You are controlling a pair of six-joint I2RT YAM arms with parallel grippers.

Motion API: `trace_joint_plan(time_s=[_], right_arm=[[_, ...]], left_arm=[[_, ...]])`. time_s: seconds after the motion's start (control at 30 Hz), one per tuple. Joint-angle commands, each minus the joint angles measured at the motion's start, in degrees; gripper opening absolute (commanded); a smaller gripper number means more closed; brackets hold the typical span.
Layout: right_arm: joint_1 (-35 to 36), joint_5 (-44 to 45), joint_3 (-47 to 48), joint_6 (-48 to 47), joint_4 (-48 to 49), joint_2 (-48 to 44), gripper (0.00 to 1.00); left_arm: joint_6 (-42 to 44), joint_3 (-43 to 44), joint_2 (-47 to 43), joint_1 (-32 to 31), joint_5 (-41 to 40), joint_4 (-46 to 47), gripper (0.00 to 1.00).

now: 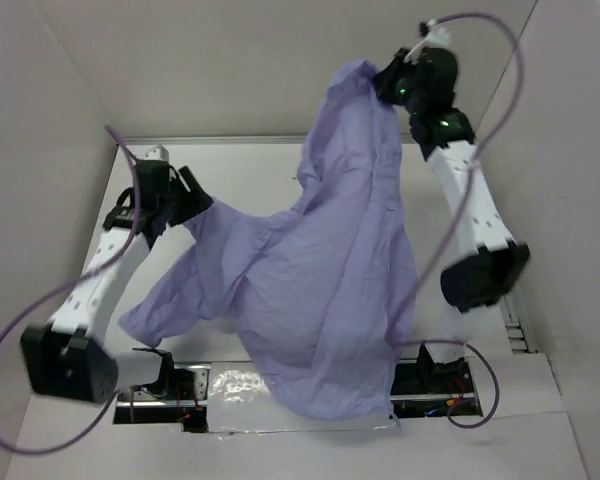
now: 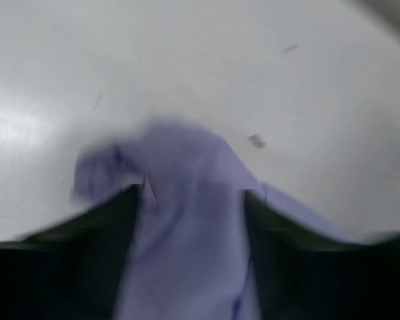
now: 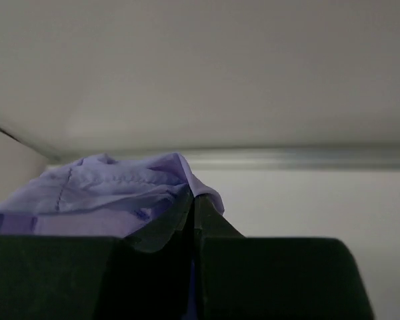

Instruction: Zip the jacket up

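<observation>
The lavender jacket (image 1: 320,290) hangs from my right gripper above the table, wrinkled, its lower edge drooping toward the near edge. My right gripper (image 1: 388,88) is raised high at the back and shut on the jacket's upper corner (image 3: 107,190); its jaws are pressed together with fabric pinched between them (image 3: 195,197). My left gripper (image 1: 192,205) is at the left, lower, and is open by another part of the jacket; its fingers are wide apart, with the loose fabric (image 2: 187,227) beyond them. No zipper is discernible.
White enclosure walls surround the table (image 1: 250,180). A metal rail (image 1: 230,142) runs along the back edge. Purple cables loop from both arms (image 1: 500,110). The arm bases and wiring (image 1: 170,385) sit at the near edge, partly under the jacket.
</observation>
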Motion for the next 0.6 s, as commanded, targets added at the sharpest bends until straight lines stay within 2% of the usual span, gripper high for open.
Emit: trace_joint_plan(time_s=[0.0,0.03,0.07,0.1,0.13,0.2,0.3,0.37,0.4,0.57], right_arm=[[-2.1,-12.2,-0.6,1.8,-2.6,11.3,0.09],[-2.2,-12.7,1.7,1.5,-3.7,13.6,0.39],[-2.5,-13.3,2.9,1.3,-5.3,15.8,0.74],[-2.8,-13.6,3.7,1.5,-6.0,18.5,0.94],[-3.2,-14.0,3.6,1.5,-6.1,19.1,1.00],[-3.5,-13.3,1.1,2.0,-4.7,17.4,1.00],[-2.9,-8.4,-11.8,2.5,-1.4,10.2,1.00],[-1.4,-5.1,-17.0,2.9,-1.7,6.4,1.00],[-0.6,-1.5,-19.6,4.0,-2.3,2.8,1.00],[7.1,5.7,-42.4,10.9,-3.5,-10.8,1.00]], left_arm=[[-5.5,1.6,8.9,8.0,9.2,-4.1,0.98],[-5.5,2.7,13.2,8.4,10.4,-4.9,0.99],[-4.9,4.1,15.0,8.4,11.0,-6.3,0.99],[-4.4,5.7,16.4,10.1,11.2,-6.4,0.99],[-4.1,5.7,16.4,10.1,11.8,-5.7,0.99],[-1.6,3.6,14.7,10.0,14.0,-2.1,0.99],[1.4,-0.2,12.6,9.6,19.5,3.0,0.99],[3.6,-1.8,12.5,9.1,22.4,4.0,0.99],[4.7,-2.1,13.0,7.0,22.9,4.7,0.99],[8.9,-3.0,17.5,1.3,24.9,7.3,0.99]])
